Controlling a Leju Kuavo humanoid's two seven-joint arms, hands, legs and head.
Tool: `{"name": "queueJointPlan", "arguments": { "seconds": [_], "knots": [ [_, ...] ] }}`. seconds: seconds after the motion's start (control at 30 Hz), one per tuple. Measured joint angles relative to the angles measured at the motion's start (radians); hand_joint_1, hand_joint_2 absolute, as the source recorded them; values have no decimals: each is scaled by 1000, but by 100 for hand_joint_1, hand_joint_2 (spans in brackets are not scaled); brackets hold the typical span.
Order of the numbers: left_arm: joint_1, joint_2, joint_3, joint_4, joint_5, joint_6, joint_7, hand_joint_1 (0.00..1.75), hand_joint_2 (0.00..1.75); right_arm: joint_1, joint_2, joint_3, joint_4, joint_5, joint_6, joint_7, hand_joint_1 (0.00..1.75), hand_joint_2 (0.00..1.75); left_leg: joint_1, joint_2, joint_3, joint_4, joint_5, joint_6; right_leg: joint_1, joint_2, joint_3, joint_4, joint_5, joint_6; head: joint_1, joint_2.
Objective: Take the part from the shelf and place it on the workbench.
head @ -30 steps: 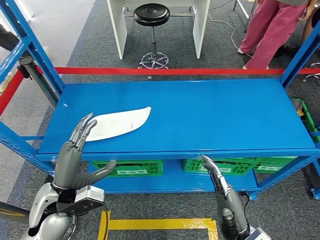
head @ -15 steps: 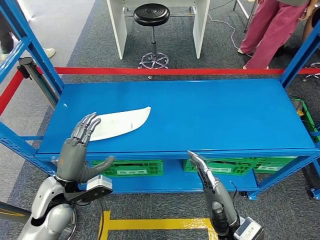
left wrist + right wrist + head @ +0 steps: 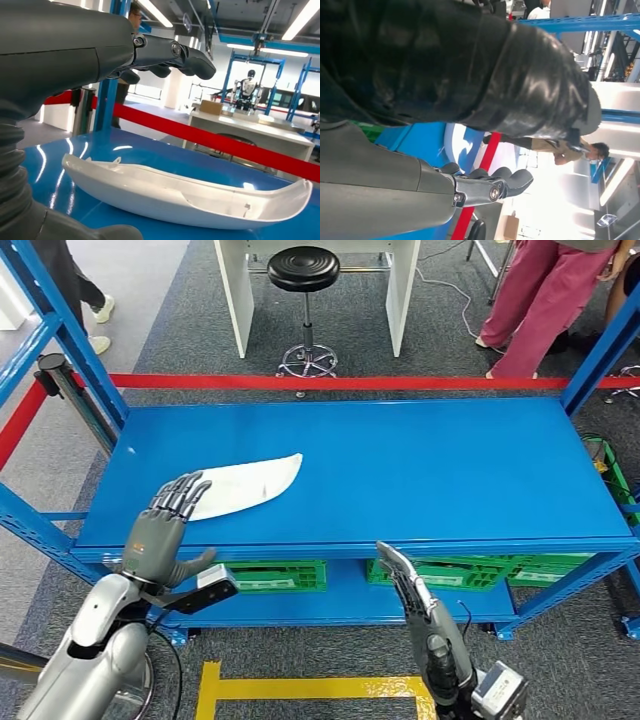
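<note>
So the long white part is lying flat on the blue shelf, over toward its left end. The left hand hovers at its near tip, fingers spread, holding nothing. The right hand hangs empty below the shelf's front edge, fingers straight.

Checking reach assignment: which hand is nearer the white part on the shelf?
Left. The left hand is open at the near end of the white part, fingertips over its edge. The right hand is open too, below the shelf's front edge, well off to the side.
</note>
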Motion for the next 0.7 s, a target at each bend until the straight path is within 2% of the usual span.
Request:
{"name": "queueJointPlan", "arguments": {
  "seconds": [0.4,0.7],
  "knots": [
    [-35,-3,-7,47,10,-16,13,0,175,-10,24,-6,0,8,15,21,0,0,0,1,0,0,0,0,0,1,0,0,0,0,0,0],
    [-89,-2,-18,111,-24,-46,54,0,175,-10,29,-7,0,7,37,25,0,0,0,1,0,0,0,0,0,1,0,0,0,0,0,0]
  ]
}}
